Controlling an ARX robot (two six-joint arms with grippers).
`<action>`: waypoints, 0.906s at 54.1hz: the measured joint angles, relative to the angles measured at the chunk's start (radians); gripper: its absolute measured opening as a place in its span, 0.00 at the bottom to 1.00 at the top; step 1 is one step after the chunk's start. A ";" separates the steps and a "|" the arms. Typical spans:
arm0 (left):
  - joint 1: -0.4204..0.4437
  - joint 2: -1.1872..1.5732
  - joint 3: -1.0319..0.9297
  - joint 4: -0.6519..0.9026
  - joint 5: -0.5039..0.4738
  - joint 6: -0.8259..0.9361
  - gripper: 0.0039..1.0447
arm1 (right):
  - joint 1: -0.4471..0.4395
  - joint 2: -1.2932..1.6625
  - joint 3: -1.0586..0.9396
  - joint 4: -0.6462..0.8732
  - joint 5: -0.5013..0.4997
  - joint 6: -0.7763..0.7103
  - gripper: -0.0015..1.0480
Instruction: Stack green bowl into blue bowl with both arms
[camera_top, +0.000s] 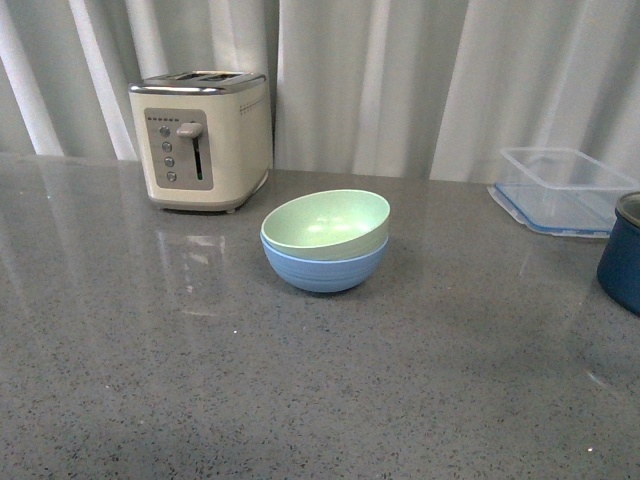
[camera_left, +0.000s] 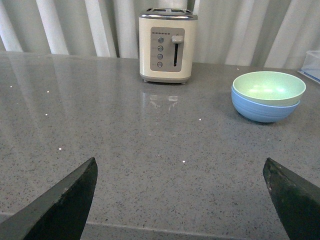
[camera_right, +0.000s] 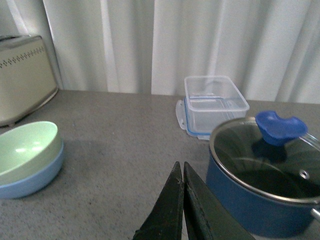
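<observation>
Green bowl (camera_top: 326, 222) nested in blue bowl (camera_top: 323, 268), tilted slightly, mid-counter (camera_top: 200, 380) toward the back edge, just beside the toaster (camera_top: 201, 139). Left gripper (camera_left: 182, 200) fingers spread wide, empty. Right gripper (camera_right: 183, 192) fingers pressed together, empty, beside the navy pot (camera_right: 265, 192).

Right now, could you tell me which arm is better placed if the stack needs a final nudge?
Probably neither needs to: the green bowl already sits in the blue bowl. If needed, left: its claw is open; the right claw is shut.
</observation>
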 joint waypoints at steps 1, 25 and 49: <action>0.000 0.000 0.000 0.000 0.000 0.000 0.94 | -0.005 -0.010 -0.015 0.001 -0.003 0.000 0.01; 0.000 0.000 0.000 0.000 0.000 0.000 0.94 | -0.126 -0.288 -0.251 -0.052 -0.119 0.000 0.01; 0.000 0.000 0.000 0.000 0.000 0.000 0.94 | -0.126 -0.528 -0.368 -0.176 -0.122 0.000 0.01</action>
